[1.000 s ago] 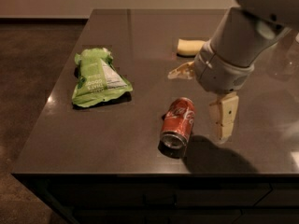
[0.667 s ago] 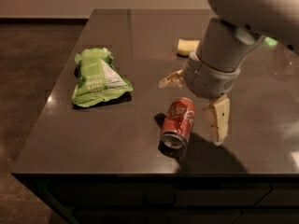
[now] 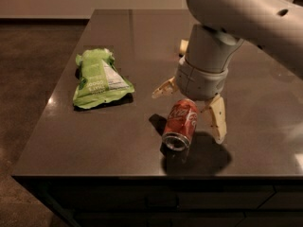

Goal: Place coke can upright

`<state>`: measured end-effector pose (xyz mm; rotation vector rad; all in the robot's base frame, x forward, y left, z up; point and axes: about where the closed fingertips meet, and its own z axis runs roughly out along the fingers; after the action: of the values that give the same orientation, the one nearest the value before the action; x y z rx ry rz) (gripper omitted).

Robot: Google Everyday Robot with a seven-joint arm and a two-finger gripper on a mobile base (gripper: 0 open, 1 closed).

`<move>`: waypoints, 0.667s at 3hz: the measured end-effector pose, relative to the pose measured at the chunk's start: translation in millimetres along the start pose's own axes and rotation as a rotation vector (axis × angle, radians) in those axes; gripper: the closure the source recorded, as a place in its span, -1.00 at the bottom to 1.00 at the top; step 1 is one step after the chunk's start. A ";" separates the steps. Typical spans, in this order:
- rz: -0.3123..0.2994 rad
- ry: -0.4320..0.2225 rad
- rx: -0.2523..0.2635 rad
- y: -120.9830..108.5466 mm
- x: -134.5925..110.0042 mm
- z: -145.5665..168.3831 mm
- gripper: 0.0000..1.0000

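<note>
Claw is hovering wide open right over the coke can
The can's lying on its side close to the worktop's front edge, with the claw fingers straddling it and gripping nothing. The green bag is sitting well left of the can, leaving bare worktop between them.

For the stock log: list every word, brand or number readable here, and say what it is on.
"Coca-Cola": white script on the small red aluminium coke can, which lies on its side.
Flat green snack bag: there is print on its white label, too blurred to read.
Pale two-finger gripper, open astride the can's far end: no markings.
</note>
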<state>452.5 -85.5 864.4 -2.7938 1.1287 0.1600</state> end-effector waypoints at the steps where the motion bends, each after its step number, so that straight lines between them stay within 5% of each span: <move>1: -0.059 -0.006 -0.027 -2.6 2.7 5.8 -1.00; 2: -0.106 -0.010 -0.046 -5.5 5.3 10.5 -1.00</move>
<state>459.6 -83.6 853.7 -2.8810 0.9835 0.1918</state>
